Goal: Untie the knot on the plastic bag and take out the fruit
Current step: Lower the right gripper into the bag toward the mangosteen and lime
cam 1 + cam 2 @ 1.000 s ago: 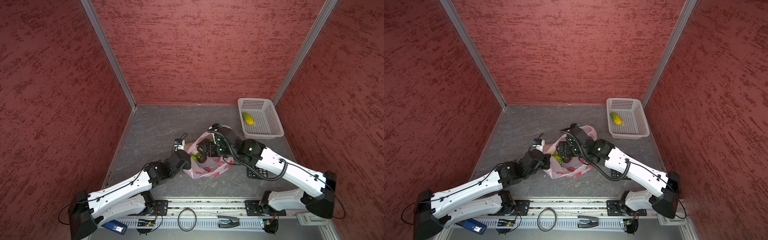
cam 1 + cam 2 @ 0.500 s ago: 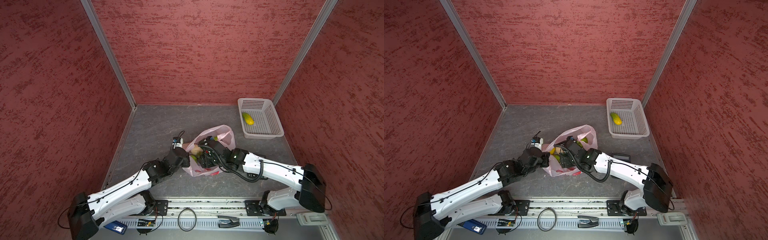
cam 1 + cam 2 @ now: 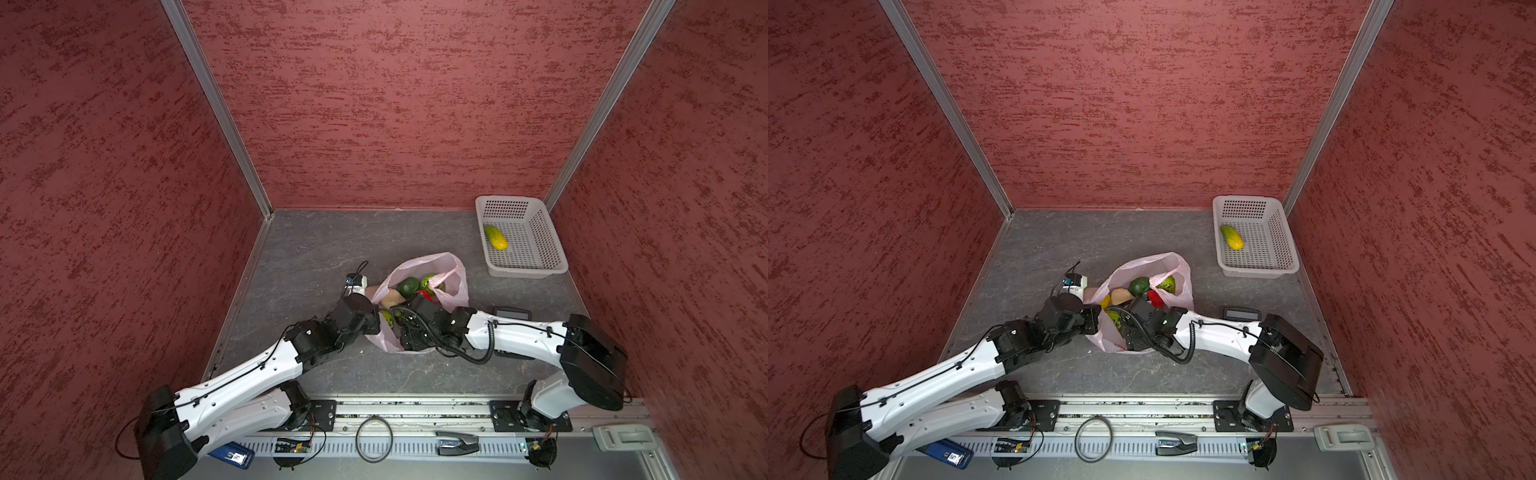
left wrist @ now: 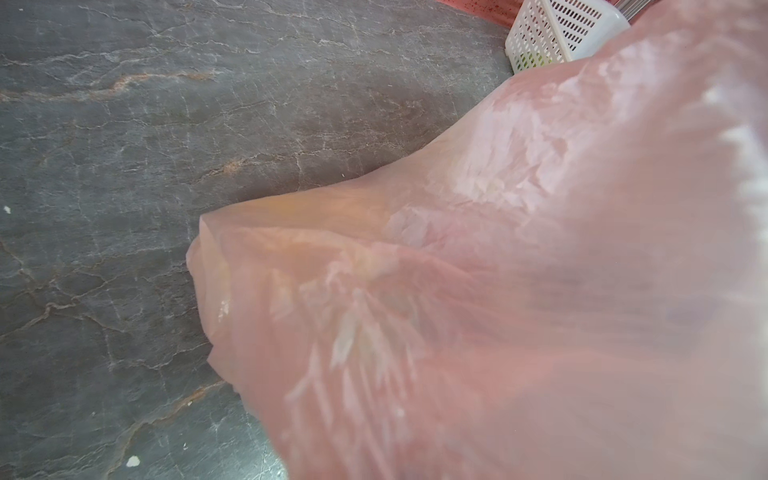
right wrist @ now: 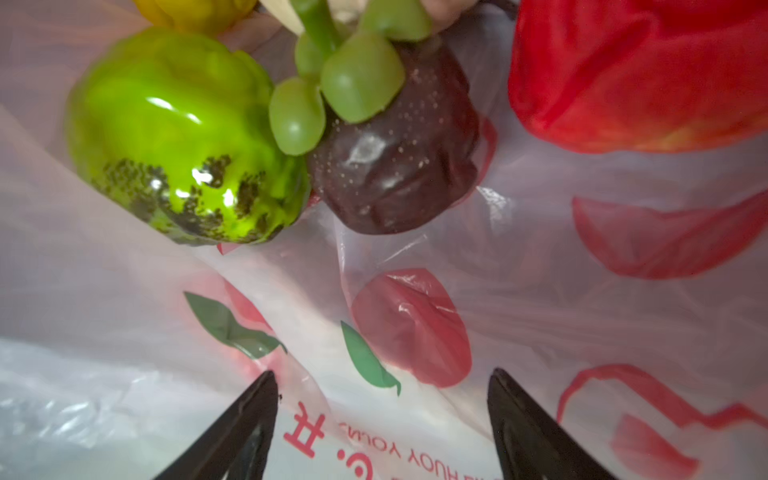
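**Bag Open, Right Claw Lined Up for the Next Pick**

Eyes on the fruit (image 3: 409, 286): heaped inside the plastic bag (image 3: 453, 270), low centre in both top views. In the right wrist view, glossy green piece (image 5: 183, 137) at upper left, dark purple one (image 5: 395, 166) at upper centre, red one (image 5: 623, 70) at upper right. No sign of the knot; mouth gaping wide, so judged already undone. Poised at the bottom edge of that view, right gripper (image 5: 380, 376) spread wide and empty, short of the pile, over printed film. Best to drive straight for the purple, straddle it fully before squeezing, and stay off loose plastic to avoid nipping the film. Over at the bag's left rim in a top view, left gripper (image 3: 374, 321) pressed together, apparently pinching the plastic; fingers hidden behind pink film in the left wrist view. Hold that rim taut. Then away to the white basket (image 3: 536, 270), upper right, already holding one yellow-green piece (image 3: 495, 237).
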